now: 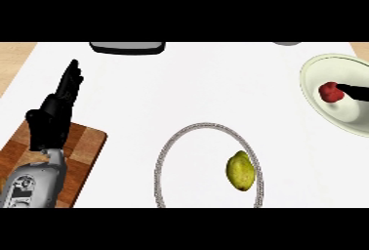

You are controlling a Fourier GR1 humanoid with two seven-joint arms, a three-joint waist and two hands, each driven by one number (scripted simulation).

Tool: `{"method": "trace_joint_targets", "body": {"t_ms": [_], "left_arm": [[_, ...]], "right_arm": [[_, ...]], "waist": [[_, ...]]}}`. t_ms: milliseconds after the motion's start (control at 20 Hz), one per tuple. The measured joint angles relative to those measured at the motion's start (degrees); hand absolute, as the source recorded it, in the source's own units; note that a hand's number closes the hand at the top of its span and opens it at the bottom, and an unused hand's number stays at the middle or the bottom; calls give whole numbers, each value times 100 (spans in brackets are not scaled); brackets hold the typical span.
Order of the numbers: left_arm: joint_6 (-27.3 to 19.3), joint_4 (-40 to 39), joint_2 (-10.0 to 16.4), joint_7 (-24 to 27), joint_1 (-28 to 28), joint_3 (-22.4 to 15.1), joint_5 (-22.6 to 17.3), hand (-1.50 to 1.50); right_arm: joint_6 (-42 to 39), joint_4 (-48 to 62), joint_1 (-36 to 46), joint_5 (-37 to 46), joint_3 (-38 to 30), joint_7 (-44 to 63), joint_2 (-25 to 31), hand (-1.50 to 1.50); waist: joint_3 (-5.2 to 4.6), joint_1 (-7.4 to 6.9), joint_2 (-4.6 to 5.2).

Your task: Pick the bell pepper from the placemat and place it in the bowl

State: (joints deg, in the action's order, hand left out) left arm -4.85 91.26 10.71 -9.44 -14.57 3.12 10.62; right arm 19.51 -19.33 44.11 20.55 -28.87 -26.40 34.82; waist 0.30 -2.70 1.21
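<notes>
The red bell pepper (pixel 329 91) lies inside the pale bowl (pixel 324 66) at the right edge of the counter. Only a small black part of my right hand (pixel 355 92) shows, coming in from the right edge and touching the pepper's right side; the rest is out of view. The round white placemat (pixel 167 155) with a grey rim lies at the lower middle and carries a yellow-green fruit (pixel 240 171). My left hand (pixel 59 108) rests open at the left, fingers pointing up, far from the bowl.
A wooden cutting board (pixel 81 157) lies at the lower left under my left forearm. A dark grey tray-like object (pixel 128 47) sits at the counter's far edge. A small grey object (pixel 287 43) shows at the top right.
</notes>
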Motion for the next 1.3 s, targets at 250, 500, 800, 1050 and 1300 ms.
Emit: {"method": "trace_joint_targets", "body": {"t_ms": [250,500,800,1050,1300], "left_arm": [[22,54,45,-16,52,80,-29,0],[-28,136,28,-109,108,76,49,0],[-19,289,-4,-194,253,62,78,0],[56,241,45,-141,258,161,34,0],[16,184,9,-159,182,175,128,0]], "right_arm": [[-535,304,-47,-413,-400,-401,385,-150],[-1315,406,-438,-842,-715,-784,684,-150],[-2451,323,-1141,-1297,-929,-1304,933,-150],[-3130,40,-1789,-1545,-895,-1626,965,-150],[-3377,-546,-2379,-1829,-803,-1762,765,-150]], "waist": [[-6,61,-30],[-16,161,-73],[-23,240,-106],[-28,279,-121],[-31,299,-127]]}}
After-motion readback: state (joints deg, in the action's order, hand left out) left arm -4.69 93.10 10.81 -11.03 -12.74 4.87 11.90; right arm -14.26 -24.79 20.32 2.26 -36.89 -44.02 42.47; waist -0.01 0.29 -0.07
